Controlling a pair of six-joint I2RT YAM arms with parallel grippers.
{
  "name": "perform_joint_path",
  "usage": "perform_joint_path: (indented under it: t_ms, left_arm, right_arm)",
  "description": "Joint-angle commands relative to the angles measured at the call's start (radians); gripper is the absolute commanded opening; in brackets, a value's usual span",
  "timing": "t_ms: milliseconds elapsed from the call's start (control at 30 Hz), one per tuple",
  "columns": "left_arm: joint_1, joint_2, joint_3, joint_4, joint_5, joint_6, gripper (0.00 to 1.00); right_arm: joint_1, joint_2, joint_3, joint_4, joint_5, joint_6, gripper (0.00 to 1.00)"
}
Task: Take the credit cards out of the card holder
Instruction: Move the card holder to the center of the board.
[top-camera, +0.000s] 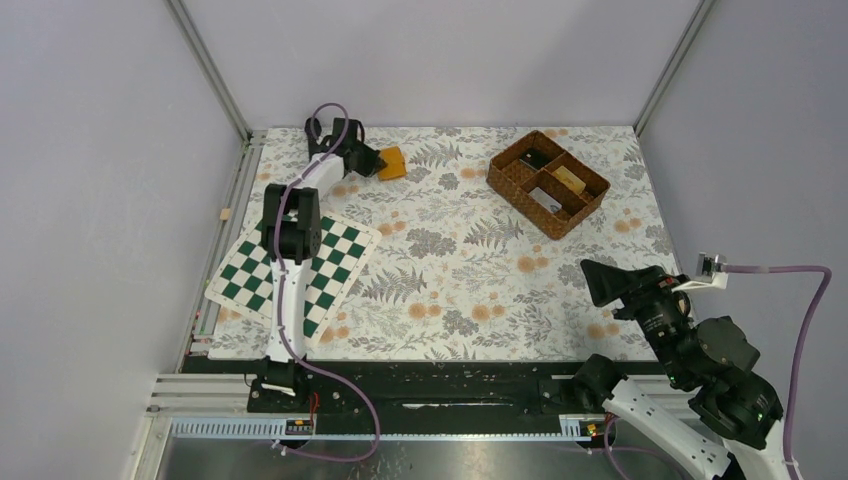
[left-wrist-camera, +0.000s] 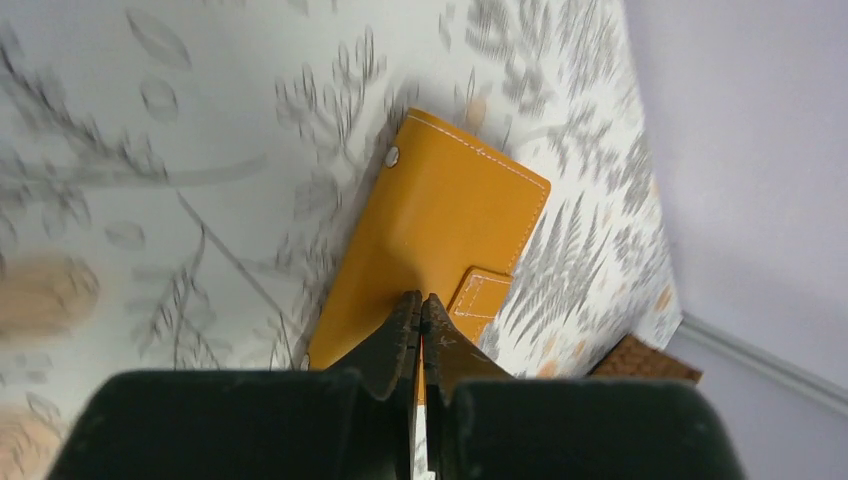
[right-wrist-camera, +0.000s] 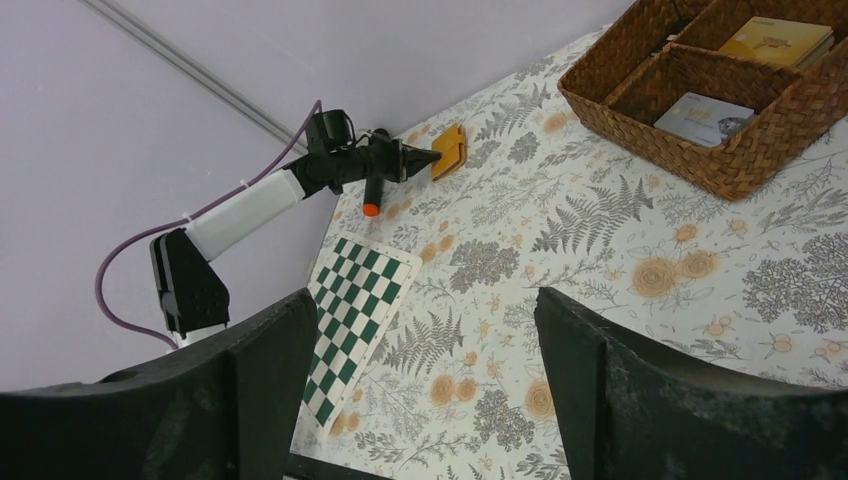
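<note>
We are seeing the basket (right-wrist-camera: 700, 165) lying beyond our wide-open, empty right pincer (right-wrist-camera: 425, 300), the folded holder (left-wrist-camera: 440, 220) lying under our left pincer (left-wrist-camera: 420, 300), which is sitting fully closed with its tips touching it, and a beige card (right-wrist-camera: 780, 40) and a blue card (right-wrist-camera: 705, 118) resting in separate basket compartments.

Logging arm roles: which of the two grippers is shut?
The left gripper, tips closed at the orange-tan leather-like card holder; the right gripper stands wide open.

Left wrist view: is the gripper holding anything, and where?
Cannot tell: the left gripper, shut, meets the card holder at its near edge beside the strap.
</note>
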Motion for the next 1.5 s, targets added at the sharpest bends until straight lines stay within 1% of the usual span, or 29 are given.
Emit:
perform_joint_path:
  t_ms: [0,200,300,367,400,433,500,533,567,667,733,800,933,1067,1167,1267,1333,1400,1467]
  left_arm:
    - [-0.048,-0.074,-0.119,-0.125,0.04,0.088,0.0]
    - [-0.138,-0.212,-0.315,-0.119,0.052,0.172,0.0]
    - [-0.223,-0.298,-0.455,-0.098,0.076,0.206,0.0]
    - [-0.279,-0.387,-0.608,-0.026,0.121,0.199,0.0]
    - [-0.308,-0.462,-0.689,0.053,0.139,0.189,0.0]
    - [-0.331,-0.519,-0.76,0.094,0.145,0.182,0.0]
    - [-0.36,-0.605,-0.837,0.12,0.164,0.202,0.01]
    - [-0.364,-0.641,-0.855,0.112,0.171,0.217,0.04]
    - [-0.364,-0.672,-0.86,0.093,0.169,0.238,0.1]
    - [-0.363,-0.756,-0.864,0.01,0.088,0.32,0.33]
    - [-0.364,-0.788,-0.874,-0.036,0.026,0.363,0.4]
    - [-0.361,-0.8,-0.895,-0.048,0.014,0.39,0.39]
    - [-0.37,-0.804,-0.965,0.022,0.134,0.418,0.39]
    - [-0.409,-0.861,-1.059,0.061,0.183,0.429,0.39]
    - [-0.442,-0.911,-1.126,0.069,0.201,0.427,0.39]
    - [-0.475,-0.965,-1.214,0.139,0.22,0.411,0.39]
    - [-0.493,-0.984,-1.266,0.211,0.232,0.401,0.4]
    - [-0.504,-0.966,-1.289,0.272,0.268,0.397,0.4]
    - [-0.511,-0.92,-1.28,0.314,0.32,0.4,0.4]
  right_arm:
    - [0.005,-0.031,-0.007,-0.022,0.015,0.037,0.86]
    - [0.005,-0.055,-0.037,-0.059,0.005,0.028,0.86]
    - [0.005,-0.04,-0.044,-0.115,0.005,0.041,0.86]
    - [0.005,-0.042,-0.059,-0.136,-0.003,0.065,0.87]
    - [0.005,-0.049,-0.072,-0.137,-0.015,0.073,0.87]
    - [0.005,-0.054,-0.084,-0.132,-0.03,0.081,0.87]
    - [0.005,-0.054,-0.111,-0.123,-0.063,0.085,0.87]
    - [0.005,-0.047,-0.122,-0.122,-0.077,0.085,0.87]
    - [0.005,-0.036,-0.131,-0.123,-0.09,0.086,0.87]
    - [0.005,0.009,-0.175,-0.102,-0.134,0.089,0.87]
    - [0.005,0.04,-0.216,-0.054,-0.175,0.093,0.88]
    - [0.005,0.079,-0.266,-0.001,-0.209,0.102,0.88]
    - [0.005,0.153,-0.373,0.124,-0.282,0.147,0.85]
    - [0.005,0.213,-0.473,0.258,-0.35,0.214,0.78]
    - [0.005,0.252,-0.543,0.334,-0.368,0.264,0.76]
    - [0.005,0.284,-0.621,0.435,-0.388,0.31,0.74]
    - [0.005,0.304,-0.663,0.528,-0.429,0.312,0.74]
    - [0.005,0.334,-0.692,0.594,-0.452,0.317,0.75]
    - [0.006,0.367,-0.702,0.628,-0.449,0.326,0.77]
